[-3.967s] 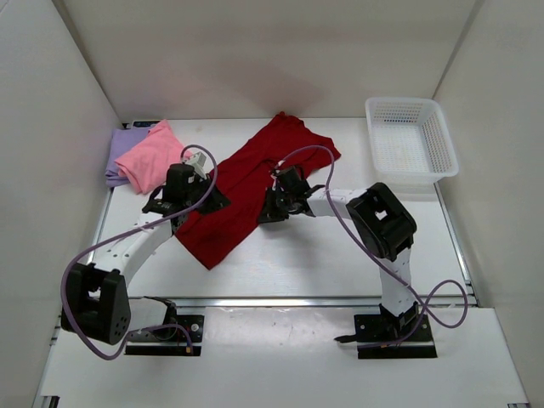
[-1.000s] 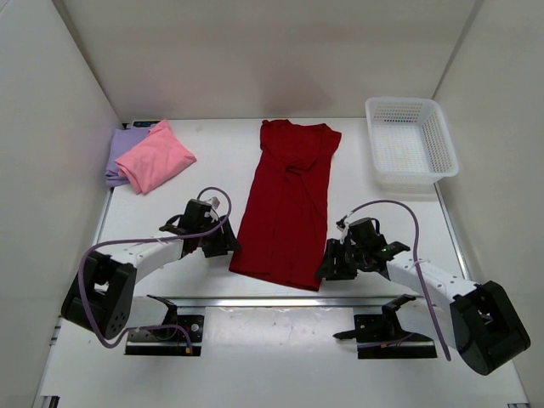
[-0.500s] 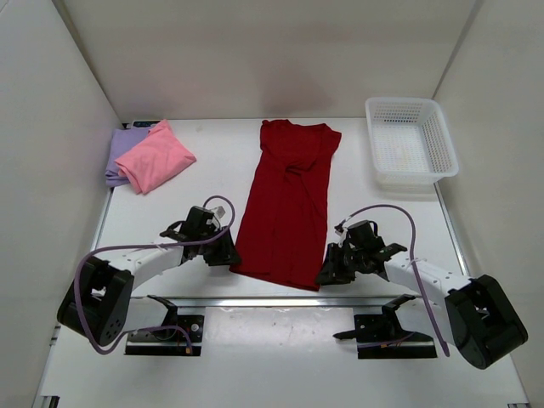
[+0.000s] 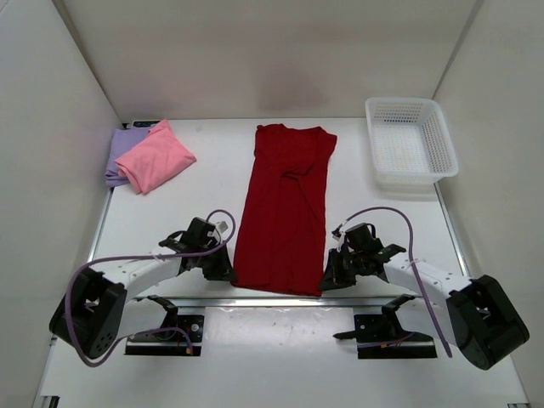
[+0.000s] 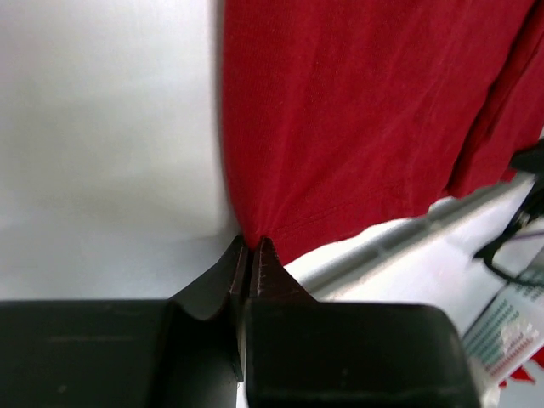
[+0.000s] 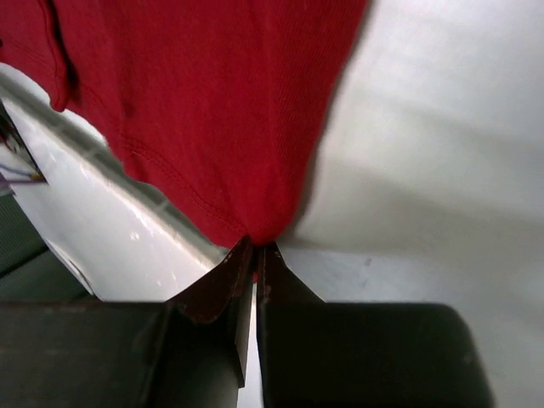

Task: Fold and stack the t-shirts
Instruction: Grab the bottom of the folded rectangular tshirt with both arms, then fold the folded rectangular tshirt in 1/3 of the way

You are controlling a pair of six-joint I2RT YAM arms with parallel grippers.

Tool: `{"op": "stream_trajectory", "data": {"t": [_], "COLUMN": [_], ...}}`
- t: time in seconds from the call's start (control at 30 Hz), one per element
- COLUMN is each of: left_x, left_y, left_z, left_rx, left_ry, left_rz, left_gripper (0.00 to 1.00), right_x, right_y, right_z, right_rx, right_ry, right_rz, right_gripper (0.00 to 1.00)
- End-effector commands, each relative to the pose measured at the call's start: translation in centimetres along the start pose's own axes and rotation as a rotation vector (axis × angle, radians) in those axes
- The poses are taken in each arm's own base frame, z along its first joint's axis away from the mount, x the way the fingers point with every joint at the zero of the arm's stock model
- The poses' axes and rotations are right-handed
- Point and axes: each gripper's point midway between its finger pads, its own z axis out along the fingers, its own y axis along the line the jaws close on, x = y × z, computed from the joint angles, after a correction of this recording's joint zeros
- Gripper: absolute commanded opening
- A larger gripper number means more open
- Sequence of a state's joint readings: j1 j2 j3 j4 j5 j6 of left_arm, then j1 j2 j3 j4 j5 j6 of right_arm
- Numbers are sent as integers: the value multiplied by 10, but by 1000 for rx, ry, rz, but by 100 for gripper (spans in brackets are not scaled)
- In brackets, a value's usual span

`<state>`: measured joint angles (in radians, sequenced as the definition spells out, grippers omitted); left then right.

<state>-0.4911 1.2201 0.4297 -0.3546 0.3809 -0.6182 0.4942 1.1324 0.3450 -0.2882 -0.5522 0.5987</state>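
Left tool [image 5: 252,246] pinches dark red t-shirt [image 4: 285,204] near-left corner; right tool [image 6: 257,248] near-right.

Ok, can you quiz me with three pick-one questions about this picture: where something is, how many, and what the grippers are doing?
1. Where is the white basket? A) far right of the table B) between the arms C) under the table
2. How many shirts are on the table? A) two B) three C) five
3. What are the grippers doing? A) hanging open B) shut on the dark red shirt's near corners C) lifting the basket
Answers: 1 A, it sits by the right wall. 2 B: lavender shirt, pink shirt, dark red shirt. 3 B: left gripper and right gripper each pinch a hem corner.
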Motion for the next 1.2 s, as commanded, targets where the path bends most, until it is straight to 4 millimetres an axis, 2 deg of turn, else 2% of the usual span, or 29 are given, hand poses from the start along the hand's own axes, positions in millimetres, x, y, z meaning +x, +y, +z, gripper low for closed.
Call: {"op": "stream_trajectory", "data": {"t": [0.0, 0.07, 0.13, 0.17, 0.2, 0.23, 0.27, 0.33, 0.37, 0.4, 0.47, 0.53, 0.57, 0.6, 0.63, 0.67, 0.7, 0.77, 0.8, 0.83, 0.93, 0.97, 1.0, 1.1, 1.17], "left_x": [55, 53, 35, 23, 17, 0, -9, -52, -70, -80, -118, -146, -165, -176, -215, -215, -227, -240, -251, -263, -286, -288, -297, -303, -307], "left_y": [34, 27, 14, 0, -4, -18, -20, -44, -52, -54, -62, -68, -70, -68, -70, -71, -71, -68, -69, -71, -75, -67, -75, -68, -70], "left_z": [-8, -19, -27, -34, -34, -41, -40, -52, -53, -53, -52, -52, -51, -44, -37, -37, -32, -22, -25, -26, -26, -20, -21, -4, 6], "left_rx": [-120, -100, -73, -39, -42, -13, -15, 17, 22, 22, 11, 21, 10, 3, -32, -27, -30, -17, -9, -16, -14, -36, -23, -36, -19], "left_ry": [148, 132, 77, 46, 38, -3, -20, -118, -151, -173, -235, -290, -327, -340, -394, -392, -402, -397, -422, -453, -488, -480, -493, -456, -444], "left_rz": [-45, -53, -55, -46, -48, -39, -41, -15, -5, 0, 11, 13, 5, 8, 7, 8, -3, -23, -37, -39, -37, -49, -39, -45, -46], "left_gripper": [0, 0, 0, 0, 0, 0, 0, 0, 0, 0, 0, 0, 0, 0, 0, 0, 0, 0, 0, 0, 0, 0, 0, 0, 0], "right_x": [17, 19, 12, 2, -5, -21, -31, -54, -72, -87, -113, -146, -155, -174, -208, -218, -230, -246, -255, -260, -278, -288, -293, -303, -313], "right_y": [5, 9, 14, 16, 19, 25, 26, 27, 29, 35, 28, 40, 28, 35, 20, 28, 28, 20, 22, 12, 11, 9, 6, -4, -8], "right_z": [-9, -16, -22, -27, -31, -39, -42, -50, -57, -62, -65, -76, -72, -81, -74, -80, -78, -69, -67, -60, -51, -53, -51, -48, -49], "right_rx": [-7, -4, -18, -17, -18, -16, -7, 15, 30, 35, 84, 97, 141, 157, 214, 206, 204, 215, 203, 209, 196, 197, 184, 168, 172], "right_ry": [44, 39, 12, -17, -30, -71, -98, -136, -179, -200, -223, -267, -257, -294, -278, -305, -306, -313, -314, -301, -295, -325, -328, -322, -336], "right_rz": [-39, -43, -55, -62, -69, -89, -101, -136, -163, -174, -194, -231, -222, -233, -210, -225, -232, -220, -223, -205, -211, -221, -207, -181, -186], "right_gripper": [0, 0, 0, 0, 0, 0, 0, 0, 0, 0, 0, 0, 0, 0, 0, 0, 0, 0, 0, 0, 0, 0, 0, 0, 0]}}
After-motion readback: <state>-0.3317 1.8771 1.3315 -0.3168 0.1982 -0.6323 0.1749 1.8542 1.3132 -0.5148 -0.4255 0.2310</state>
